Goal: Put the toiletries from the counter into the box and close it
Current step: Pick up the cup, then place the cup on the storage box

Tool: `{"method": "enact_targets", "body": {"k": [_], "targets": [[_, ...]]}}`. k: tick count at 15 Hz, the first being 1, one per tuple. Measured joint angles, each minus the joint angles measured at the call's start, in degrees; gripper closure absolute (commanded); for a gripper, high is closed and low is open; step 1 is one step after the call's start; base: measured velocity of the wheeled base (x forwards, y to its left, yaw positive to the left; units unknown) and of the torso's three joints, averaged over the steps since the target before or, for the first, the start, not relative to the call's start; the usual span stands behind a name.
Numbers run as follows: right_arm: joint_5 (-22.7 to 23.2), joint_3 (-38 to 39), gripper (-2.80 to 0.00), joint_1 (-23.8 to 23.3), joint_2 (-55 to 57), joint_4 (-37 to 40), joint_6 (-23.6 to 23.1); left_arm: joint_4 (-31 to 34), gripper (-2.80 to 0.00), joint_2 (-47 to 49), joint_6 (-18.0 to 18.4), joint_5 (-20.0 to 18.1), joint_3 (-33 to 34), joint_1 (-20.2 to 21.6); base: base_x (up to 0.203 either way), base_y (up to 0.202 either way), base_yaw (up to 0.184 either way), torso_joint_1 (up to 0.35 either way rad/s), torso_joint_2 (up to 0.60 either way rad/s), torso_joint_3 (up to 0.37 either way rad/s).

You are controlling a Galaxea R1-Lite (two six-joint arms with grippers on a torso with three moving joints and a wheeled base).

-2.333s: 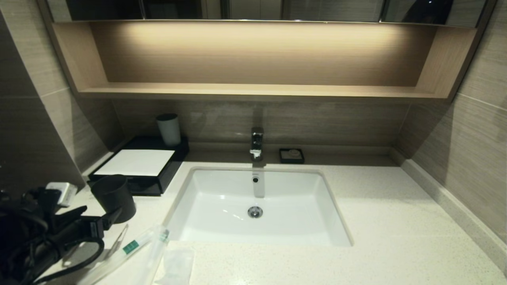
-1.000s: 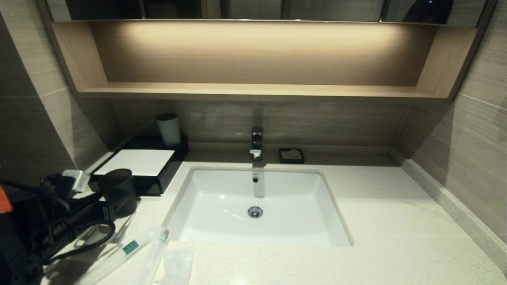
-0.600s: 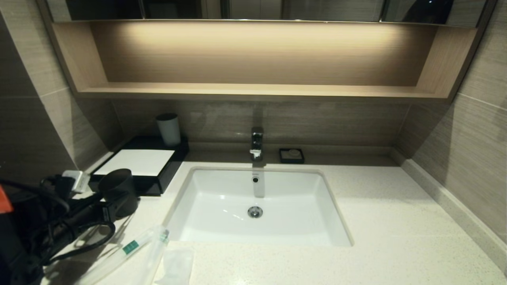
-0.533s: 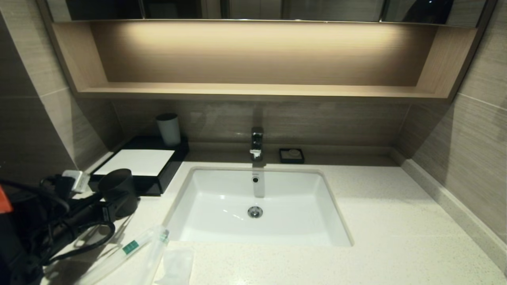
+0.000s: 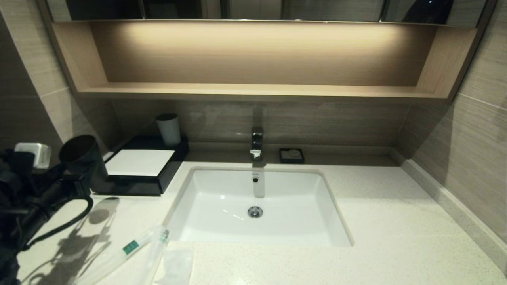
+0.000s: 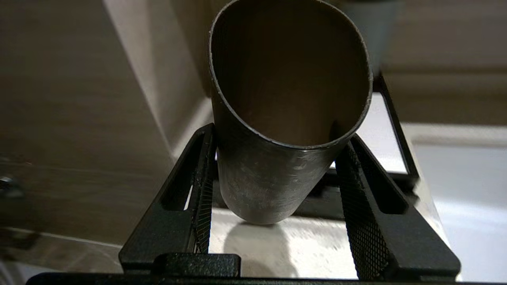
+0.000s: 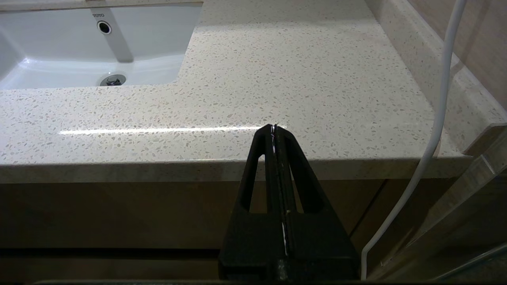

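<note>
My left gripper is shut on the dark grey cup and holds it tilted above the counter, left of the box. In the left wrist view the cup sits between both mesh pads, its base off the stone. The box is black with a white top panel, and no drawer is pulled out. Two long clear packets, one with a green label and one beside it, lie at the front left with a white sachet. My right gripper is shut and empty, in front of the counter's front edge.
A pale grey cup stands at the back of the box. The white sink and faucet are in the middle. A small black soap dish sits behind the sink. A wooden shelf hangs above. A white cable hangs by the right gripper.
My left gripper has lifted the dark grey cup off the counter and carried it up and to the left. The packets, sachet and box have not moved.
</note>
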Motion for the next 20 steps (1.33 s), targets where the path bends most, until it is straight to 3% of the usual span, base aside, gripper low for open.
{"method": "enact_targets", "body": {"k": [4,8,15,20], "targets": [[-0.02,0.02,0.00,0.00,0.00,0.02,-0.01,7.93,0.00,-3.97,0.29,3.35,-6.84,0.83,0.000,0.000,0.000,0.000,0.00,0.000],[-0.02,0.02,0.00,0.00,0.00,-0.02,0.02,15.17,0.00,-1.43,-0.30,4.90,-15.81,1.41,0.000,0.000,0.000,0.000,0.00,0.000],[0.00,-0.01,0.00,0.00,0.00,0.02,0.00,24.75,0.00,9.58,-1.83,4.21,-33.55,1.41,0.000,0.000,0.000,0.000,0.00,0.000],[0.02,-0.01,0.00,0.00,0.00,0.00,-0.02,35.16,0.00,13.66,-1.47,4.05,-45.05,-0.04,0.000,0.000,0.000,0.000,0.00,0.000]]}}
